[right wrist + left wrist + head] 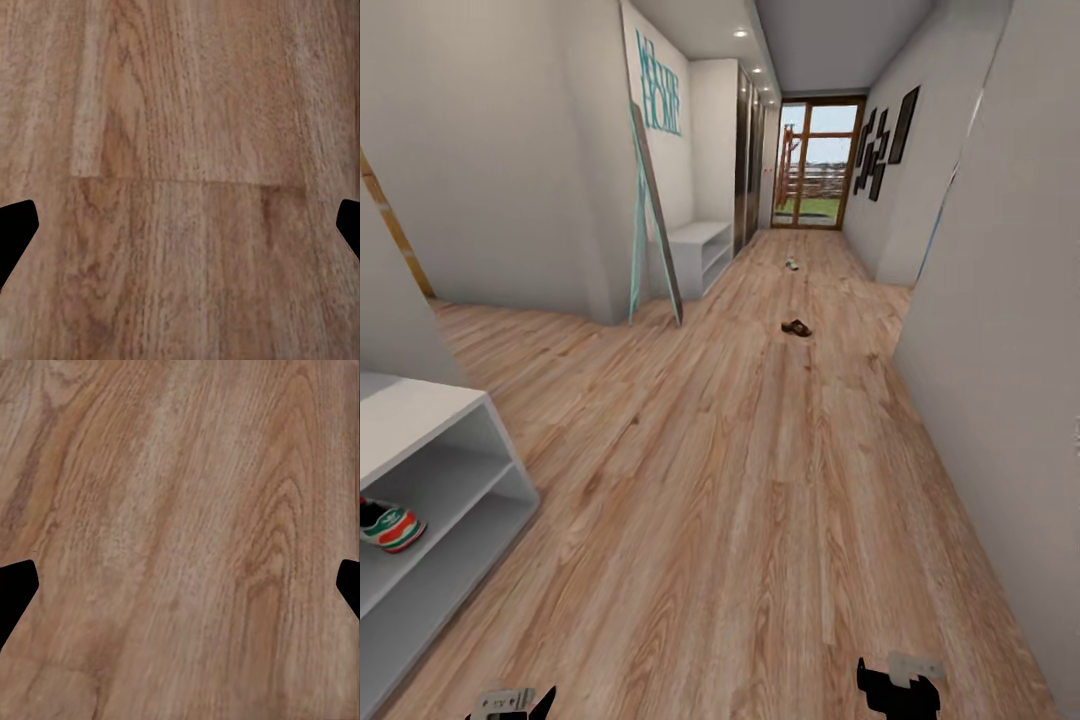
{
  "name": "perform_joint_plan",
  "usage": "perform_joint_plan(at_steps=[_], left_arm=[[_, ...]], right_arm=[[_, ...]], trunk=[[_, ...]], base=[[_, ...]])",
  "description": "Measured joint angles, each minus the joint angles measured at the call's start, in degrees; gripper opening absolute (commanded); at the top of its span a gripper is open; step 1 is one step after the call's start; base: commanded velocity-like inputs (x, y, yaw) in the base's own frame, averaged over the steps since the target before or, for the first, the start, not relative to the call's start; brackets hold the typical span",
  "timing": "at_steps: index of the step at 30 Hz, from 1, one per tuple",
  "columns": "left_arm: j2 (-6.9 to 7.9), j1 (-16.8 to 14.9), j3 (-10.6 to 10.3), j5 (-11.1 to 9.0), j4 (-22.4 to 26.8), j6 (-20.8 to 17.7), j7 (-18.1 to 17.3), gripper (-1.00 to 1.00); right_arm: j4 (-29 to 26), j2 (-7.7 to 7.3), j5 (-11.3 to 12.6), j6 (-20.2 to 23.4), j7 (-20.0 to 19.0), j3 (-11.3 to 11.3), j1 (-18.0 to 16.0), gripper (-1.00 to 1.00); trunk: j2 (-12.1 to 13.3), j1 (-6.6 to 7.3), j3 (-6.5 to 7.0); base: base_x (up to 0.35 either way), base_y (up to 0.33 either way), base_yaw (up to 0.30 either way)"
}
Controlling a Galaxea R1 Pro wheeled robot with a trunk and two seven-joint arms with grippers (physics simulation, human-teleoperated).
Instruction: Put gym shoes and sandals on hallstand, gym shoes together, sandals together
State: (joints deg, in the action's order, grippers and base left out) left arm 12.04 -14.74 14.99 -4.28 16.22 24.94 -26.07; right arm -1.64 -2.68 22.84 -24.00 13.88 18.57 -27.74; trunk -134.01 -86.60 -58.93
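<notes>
Corridor, mid-task: I have the robot facing down the hall with both arms held low and nothing in either of them. The left gripper [510, 702] and right gripper [900, 690] sit at the bottom edge of the head view. Each wrist camera looks straight down at bare floor [180, 510] between widely spread fingertips, so both pincers stand spread and carry nothing.

One gym shoe [388, 527] already lies on the upper shelf of the rack [420, 420] at my left, off the floor as the task demands. A brown sandal [796, 327] lies on the planks well ahead, near the middle of the corridor. Farther on, a small pale object with a green tint [791, 264] is likely the second gym shoe, though it is too small to be sure. The other sandal I cannot place.

A second pale unit [695, 250] stands against the left wall beneath teal letters [660, 85], beside a leaning mirror [655, 215]. I judge the next move is a drive forward to the sandal, arms kept low for the pick.
</notes>
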Motion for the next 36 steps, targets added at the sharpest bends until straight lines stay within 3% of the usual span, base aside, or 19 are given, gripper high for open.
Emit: perform_joint_plan(at_steps=[24,36], left_arm=[[-0.03,0.01,0.25,-0.28,-0.03,-0.08,0.34,1.00],[-0.20,0.02,0.06,-0.01,-0.07,-0.07,6.86,1.00]], right_arm=[[-0.03,0.16,-0.10,0.09,-0.03,0.06,-0.01,1.00],[0.05,0.09,-0.51,0.13,-0.19,0.28,-0.01,1.00]], trunk=[[0.00,0.00,1.54],[0.00,0.00,1.66]], base=[[0.337,0.000,-0.219],[0.337,0.006,-0.025]])
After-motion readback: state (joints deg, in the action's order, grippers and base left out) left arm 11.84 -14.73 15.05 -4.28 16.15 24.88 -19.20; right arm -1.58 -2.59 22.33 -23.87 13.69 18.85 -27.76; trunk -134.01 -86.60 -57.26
